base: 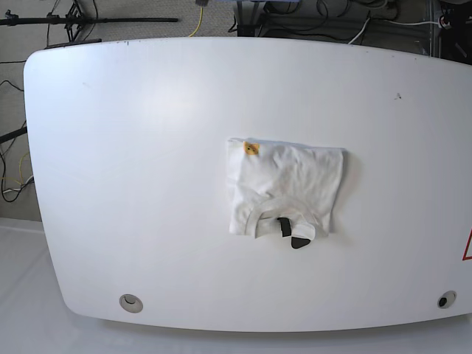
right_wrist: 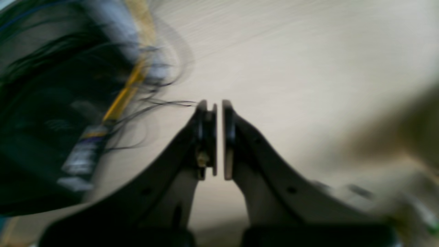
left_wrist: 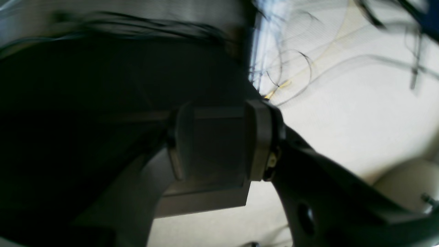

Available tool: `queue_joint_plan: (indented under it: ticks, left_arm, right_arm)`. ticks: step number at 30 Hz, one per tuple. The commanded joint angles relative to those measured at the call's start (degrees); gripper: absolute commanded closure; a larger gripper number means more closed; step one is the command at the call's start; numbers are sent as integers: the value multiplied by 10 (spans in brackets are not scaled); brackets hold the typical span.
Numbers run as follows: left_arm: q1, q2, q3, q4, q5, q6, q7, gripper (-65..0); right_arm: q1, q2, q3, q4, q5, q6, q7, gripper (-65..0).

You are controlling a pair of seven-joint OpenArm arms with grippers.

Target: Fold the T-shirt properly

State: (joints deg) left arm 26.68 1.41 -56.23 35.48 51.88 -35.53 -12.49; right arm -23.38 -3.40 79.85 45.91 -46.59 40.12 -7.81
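Note:
The T-shirt [base: 287, 181] lies folded into a small white rectangle right of the middle of the white table [base: 147, 147]. Its collar faces the front edge, with the black neck label [base: 284, 227] showing and a bit of orange print [base: 251, 149] at its back left corner. Neither arm appears in the base view. In the blurred left wrist view my left gripper [left_wrist: 216, 144] hangs in front of a large dark box-like shape with its pads apart and nothing between them. In the right wrist view my right gripper [right_wrist: 219, 137] is shut and empty, over pale floor.
Loose cables [left_wrist: 295, 68] trail over the floor in the left wrist view. A stand and cables [base: 74, 18] sit behind the table's far edge. Two round holes [base: 131, 302] [base: 442, 299] mark the table's front corners. A dark bulky shape [right_wrist: 41, 137] fills the left of the right wrist view.

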Motion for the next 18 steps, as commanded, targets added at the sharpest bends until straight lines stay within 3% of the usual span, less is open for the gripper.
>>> queue_joint_plan:
  ticks: [1,4,9,15,18]
  left_arm:
    - [-27,-37,-3,-85,36,60,-33,-217]
    - [-64,-79,0,-206,79,140,-54,-228]
    - [-127,-129,0,-355,133,245,-86,-262]
    - [-181,-139,1,-355,207,341,-97,-265]
    - [-196,-123,-1,-355,229,360,-96,-265]
  right_arm:
    - [13,31,15,-70,-26,-1,28,0]
    - [31,60,17,-168,-56,-1,73,0]
    - [60,104,16,-319,-112,-11,141,0]
    - [95,138,16,-453,-199,-152,194,0]
    - [112,135,16,-459,-236,-201,196,0]
